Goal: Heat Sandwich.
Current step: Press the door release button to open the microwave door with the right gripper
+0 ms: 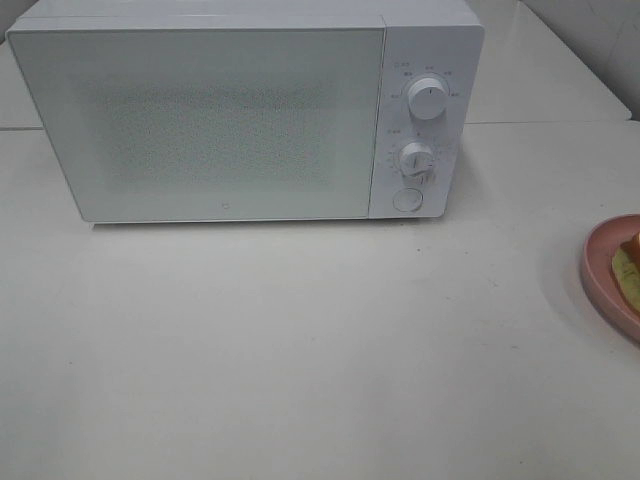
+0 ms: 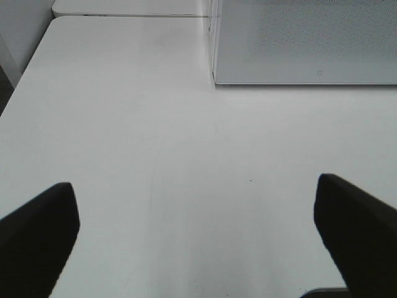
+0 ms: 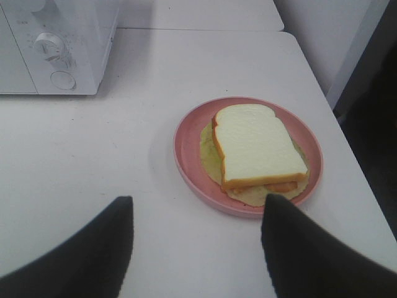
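Seen from above, a white microwave [image 1: 200,120] with its door closed stands at twelve o'clock on a white table [image 1: 300,350], two knobs and a round button down its right panel. A pink plate [image 1: 600,262] carrying the sandwich [image 1: 627,264] is cut off by the frame edge at three o'clock. From the left wrist, the left gripper [image 2: 193,183] hangs over bare tabletop, its dark fingers [image 2: 40,236] spread wide with nothing between them, a lower corner of the microwave ahead. From the right wrist, the right gripper [image 3: 198,198] hovers with fingers apart and empty, just short of the plate's rim; the sandwich lies flat on the plate near the table's side edge.
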Tool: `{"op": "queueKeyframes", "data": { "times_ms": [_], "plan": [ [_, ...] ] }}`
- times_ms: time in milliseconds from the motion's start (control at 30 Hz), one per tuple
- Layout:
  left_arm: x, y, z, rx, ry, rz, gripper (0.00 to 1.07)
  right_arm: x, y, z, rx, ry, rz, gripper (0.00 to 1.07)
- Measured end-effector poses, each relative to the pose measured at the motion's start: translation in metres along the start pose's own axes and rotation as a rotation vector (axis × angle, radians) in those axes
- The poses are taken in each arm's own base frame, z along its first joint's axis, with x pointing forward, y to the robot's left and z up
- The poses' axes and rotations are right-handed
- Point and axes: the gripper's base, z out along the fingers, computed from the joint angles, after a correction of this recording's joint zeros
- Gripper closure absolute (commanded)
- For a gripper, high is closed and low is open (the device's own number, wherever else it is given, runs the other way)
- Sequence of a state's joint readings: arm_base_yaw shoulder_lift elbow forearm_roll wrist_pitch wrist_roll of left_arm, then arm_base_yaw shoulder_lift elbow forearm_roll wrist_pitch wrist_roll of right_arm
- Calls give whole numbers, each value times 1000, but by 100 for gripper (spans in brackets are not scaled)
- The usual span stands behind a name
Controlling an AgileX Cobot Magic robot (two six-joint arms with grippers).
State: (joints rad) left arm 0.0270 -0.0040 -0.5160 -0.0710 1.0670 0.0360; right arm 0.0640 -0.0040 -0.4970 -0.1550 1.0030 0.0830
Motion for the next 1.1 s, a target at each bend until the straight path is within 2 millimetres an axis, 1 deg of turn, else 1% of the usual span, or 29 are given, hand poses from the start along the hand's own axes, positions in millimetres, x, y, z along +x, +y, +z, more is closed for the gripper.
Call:
{"op": "queueKeyframes", "data": {
  "times_ms": [600, 700, 733, 800, 867, 1000, 1067, 1100],
  "plan": [
    [0, 0, 0, 0, 0, 0, 9, 0, 0, 0, 0, -3, 0, 46],
    [0, 0, 0, 0, 0, 0, 9, -10, 0, -7, -6, -47, 5, 46],
    [0, 0, 0, 0, 0, 0, 9, -10, 0, -7, -6, -47, 5, 46],
    [0, 0, 0, 0, 0, 0, 9, -20, 0, -6, -10, -68, 3, 46],
    [0, 0, 0, 0, 0, 0, 9, -24, 1, -5, -12, -72, 2, 46],
    [0, 0, 0, 0, 0, 0, 9, -37, 3, 7, -22, -69, -5, 46],
    [0, 0, 0, 0, 0, 0, 9, -39, 4, 9, -23, -68, -7, 46],
    [0, 0, 0, 0, 0, 0, 9, -44, 5, 14, -26, -72, -11, 46]
  ]
}}
